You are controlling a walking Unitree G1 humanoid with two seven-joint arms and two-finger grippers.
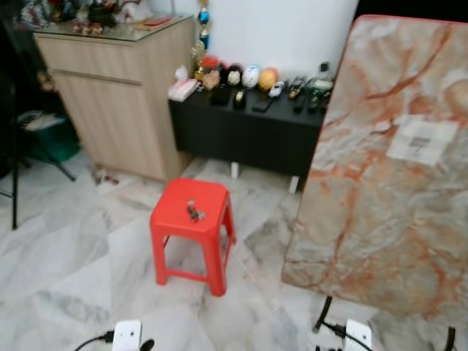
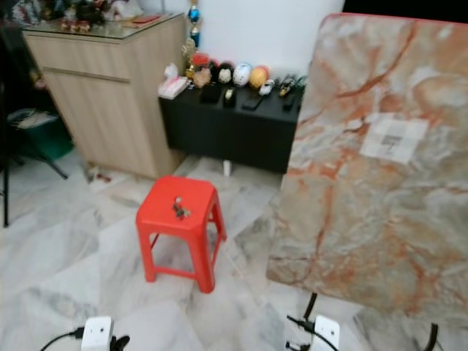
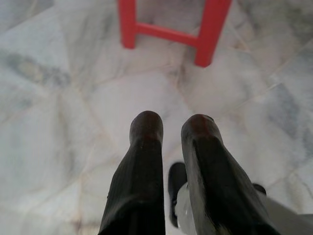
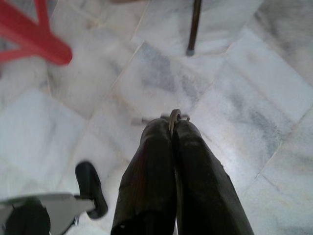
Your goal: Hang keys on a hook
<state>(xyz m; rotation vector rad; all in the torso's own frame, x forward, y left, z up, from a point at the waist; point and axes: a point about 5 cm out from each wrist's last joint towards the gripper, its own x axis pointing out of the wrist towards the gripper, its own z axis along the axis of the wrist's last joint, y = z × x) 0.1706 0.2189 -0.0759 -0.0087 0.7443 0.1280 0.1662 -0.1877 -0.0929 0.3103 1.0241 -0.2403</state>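
Upper left of the head views: a wooden cabinet (image 1: 121,95) with clutter on its glass top. Right of it, upper centre, a low black shelf (image 1: 245,131) lined with small ornaments. Centre: a red stool (image 1: 192,234) on the marble floor (image 1: 66,256); a small dark bunch lying on its seat looks like keys (image 1: 194,212), though it is too small to be sure. Right half: a tilted marble slab (image 1: 387,168) on thin black legs. A small dark hook can be made out on the white patch on the slab.

Left gripper (image 3: 171,128) hangs low, pointed at the floor just short of the stool's legs, fingers a narrow gap apart and empty. Right gripper (image 4: 174,123) also points at the floor, fingers pressed together on a small metal ring (image 4: 174,116); likely a key ring, but blurred, and keys are seen dangling from it.

Risks, as judgement:
- The ring sits at the very fingertips, so a jolt while walking could let it slip out.
- A swing of the right arm could clip the slab's leg (image 4: 194,27), which is near it.
- If the bunch on the stool is the real target, it sits near the seat's middle and lies flat, so it may slide rather than lift.
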